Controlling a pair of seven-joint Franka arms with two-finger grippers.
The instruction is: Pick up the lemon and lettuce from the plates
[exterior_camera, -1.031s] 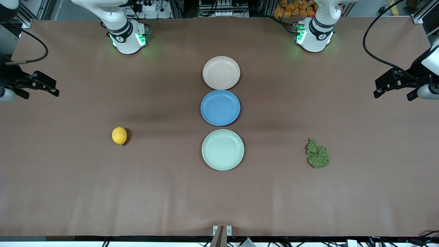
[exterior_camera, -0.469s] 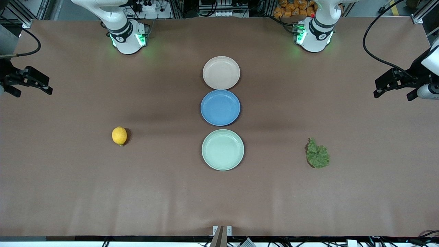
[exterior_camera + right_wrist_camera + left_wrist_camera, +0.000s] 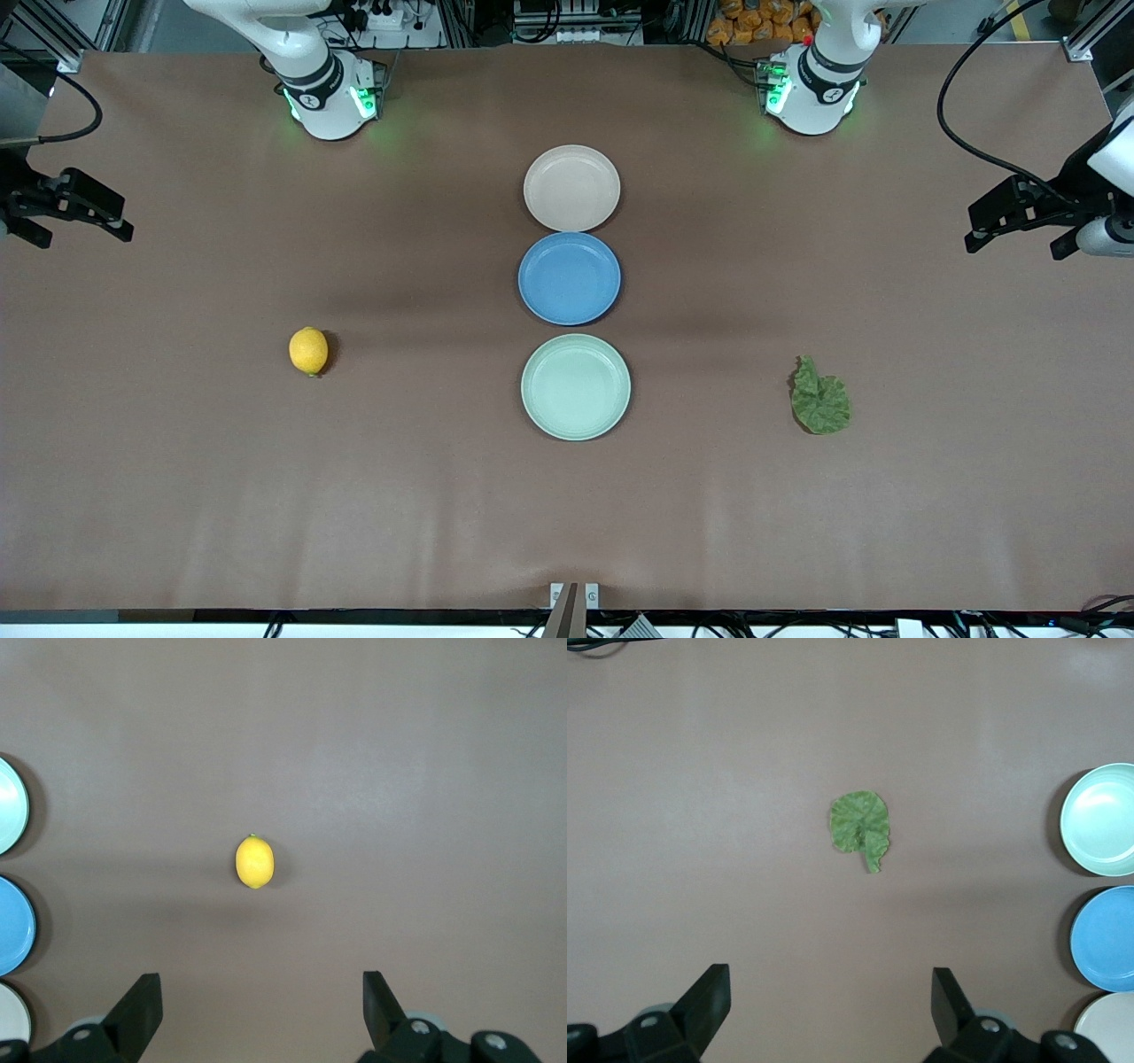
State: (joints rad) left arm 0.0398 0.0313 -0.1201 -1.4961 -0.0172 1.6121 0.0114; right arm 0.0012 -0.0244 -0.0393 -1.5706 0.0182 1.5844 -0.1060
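My right end effector (image 3: 89, 213) hung high over the table (image 3: 177, 496) at the right arm's end, fingers spread wide and holding nothing. The lemon (image 3: 308, 351) lay on the bare table toward that same end, well apart from every plate and about level with the mint green plate (image 3: 576, 387). Down the middle of the table ran a row of three: the beige plate (image 3: 571, 188) nearest my bases, the blue plate (image 3: 570, 278) just beside it, then the mint green plate nearest the front camera. All three held nothing. The lettuce (image 3: 819, 399) lay flat on the table toward the left arm's end, well apart from the plates. My left end effector (image 3: 1005, 217) hung over that end, fingers spread wide too, gripping nothing.
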